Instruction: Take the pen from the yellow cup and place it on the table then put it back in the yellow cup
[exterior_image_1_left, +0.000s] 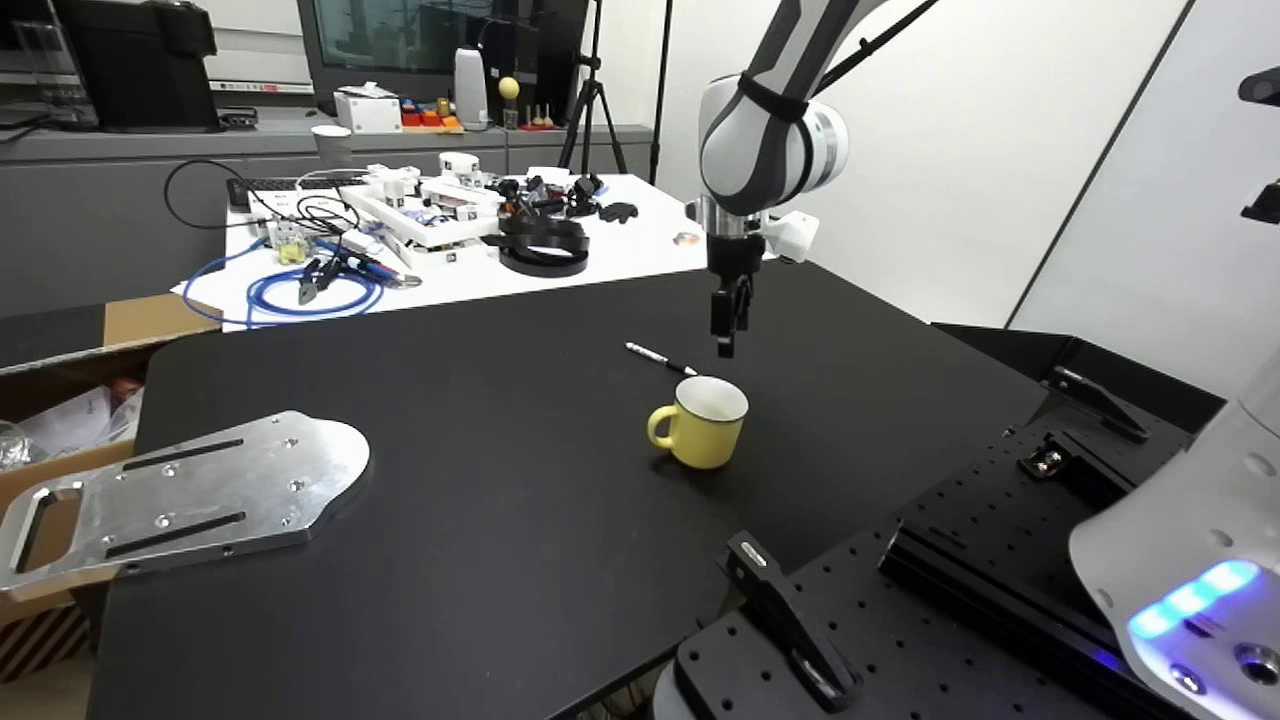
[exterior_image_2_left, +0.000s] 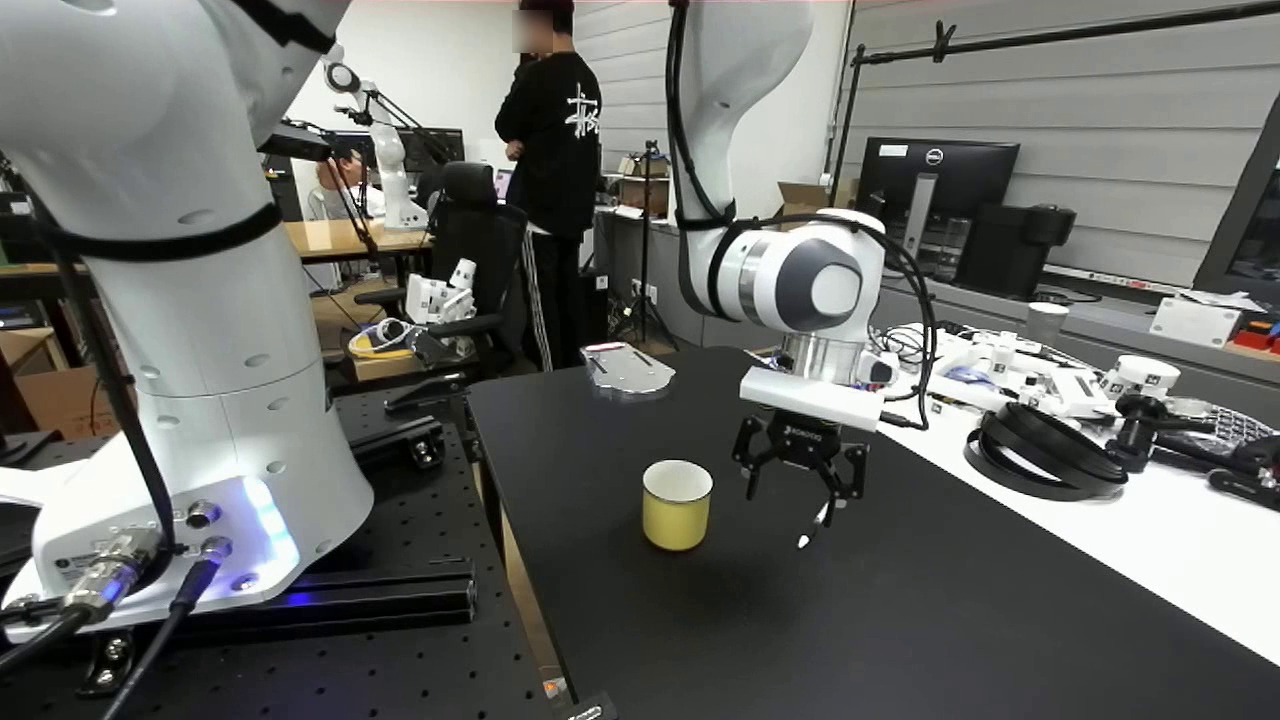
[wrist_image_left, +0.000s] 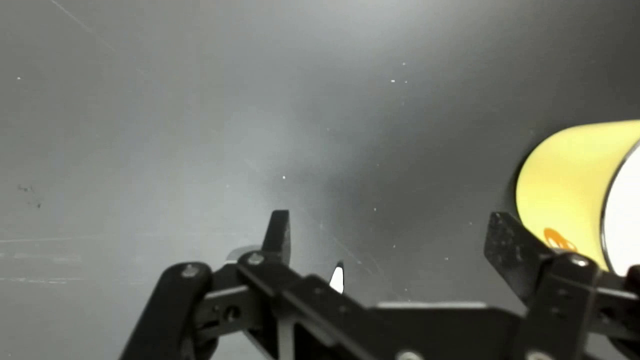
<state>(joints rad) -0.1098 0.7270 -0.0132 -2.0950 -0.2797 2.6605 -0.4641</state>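
The yellow cup (exterior_image_1_left: 700, 440) stands upright on the black table (exterior_image_1_left: 450, 500), its handle visible in an exterior view. It also shows in an exterior view (exterior_image_2_left: 675, 515) and at the right edge of the wrist view (wrist_image_left: 560, 185). The pen (exterior_image_1_left: 655, 356) lies on the table beside the cup, white with a dark part. Part of it shows below a finger in an exterior view (exterior_image_2_left: 806, 536). Only its white tip (wrist_image_left: 337, 280) shows in the wrist view; the gripper hides the rest. My gripper (exterior_image_1_left: 730, 328) is open and empty above the table near the pen, its fingers wide apart (wrist_image_left: 387, 225).
A silver metal plate (exterior_image_1_left: 230, 470) lies at the table's edge, also visible in an exterior view (exterior_image_2_left: 628, 368). A white table (exterior_image_1_left: 640, 240) with cables and tools adjoins the black table. The robot base (exterior_image_2_left: 230, 450) stands on a perforated black mount beside the table. A person stands behind.
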